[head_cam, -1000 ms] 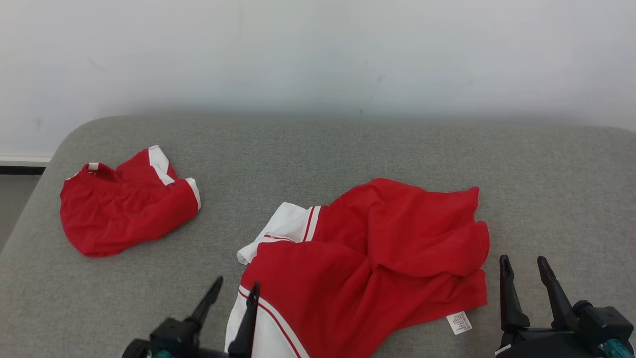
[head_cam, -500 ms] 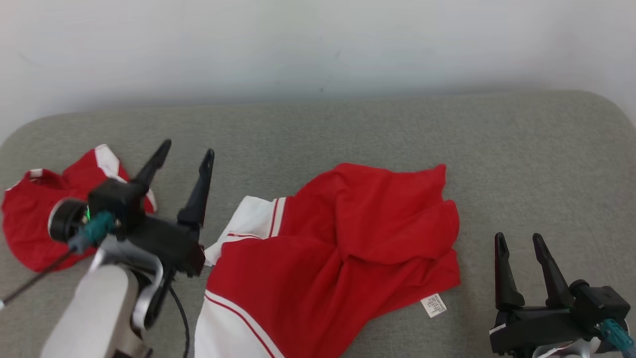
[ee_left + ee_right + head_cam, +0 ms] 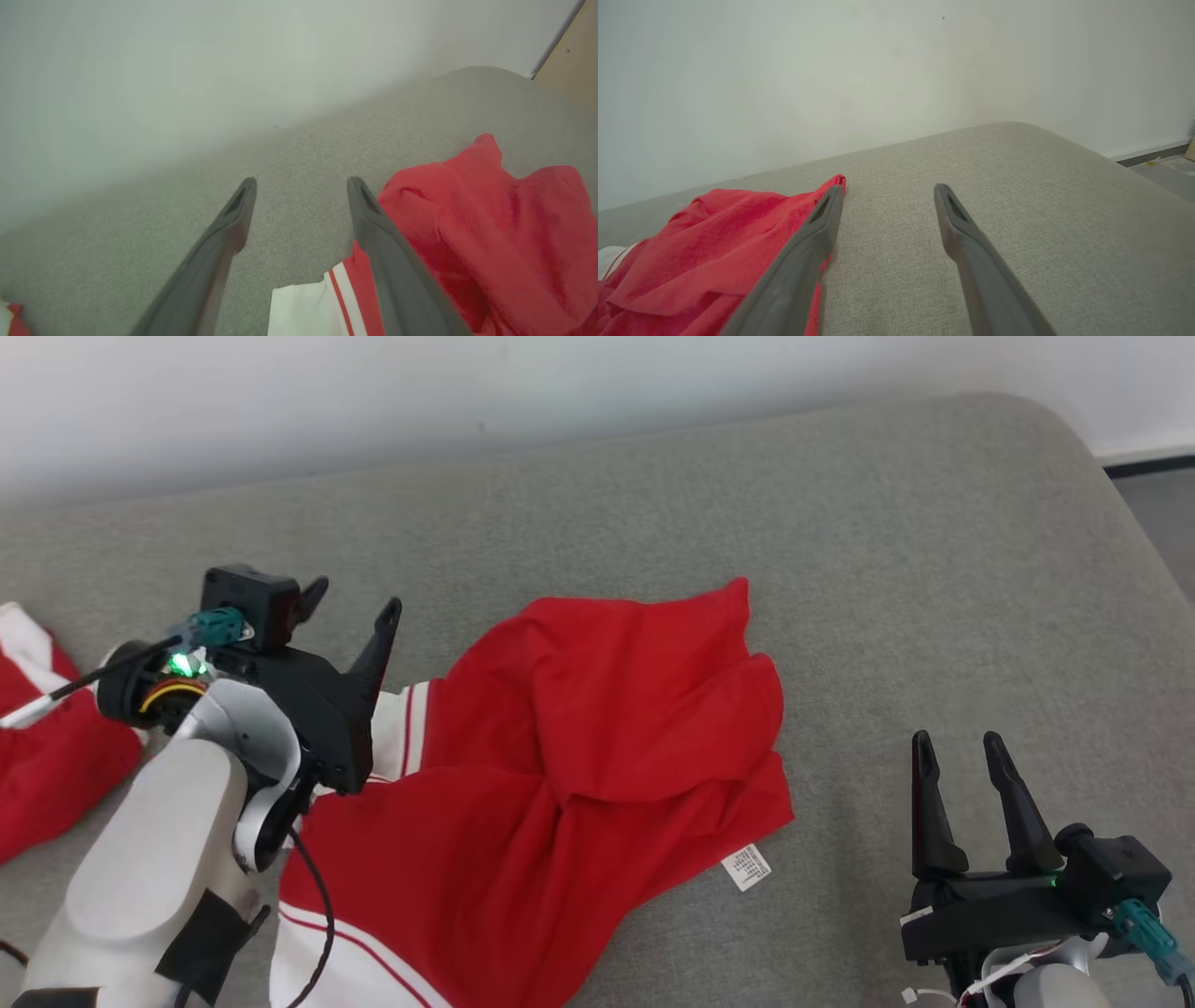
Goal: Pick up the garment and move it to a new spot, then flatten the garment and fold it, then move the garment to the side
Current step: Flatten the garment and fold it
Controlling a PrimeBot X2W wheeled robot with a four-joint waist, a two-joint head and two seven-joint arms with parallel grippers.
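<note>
Left tool (image 3: 355,595) and right tool (image 3: 957,738) gape empty above grey cushion (image 3: 887,569) by wall (image 3: 373,392).

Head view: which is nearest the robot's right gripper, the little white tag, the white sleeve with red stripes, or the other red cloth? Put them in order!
1. The small white fabric tag, on the big red garment's right hem, just left of the right gripper.
2. The white red-striped sleeve, at that garment's left side.
3. The second crumpled red-and-white garment, at the far left edge.

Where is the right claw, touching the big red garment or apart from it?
Apart. In the head view, bare grey cushion lies between the right claw and the big red garment.
</note>
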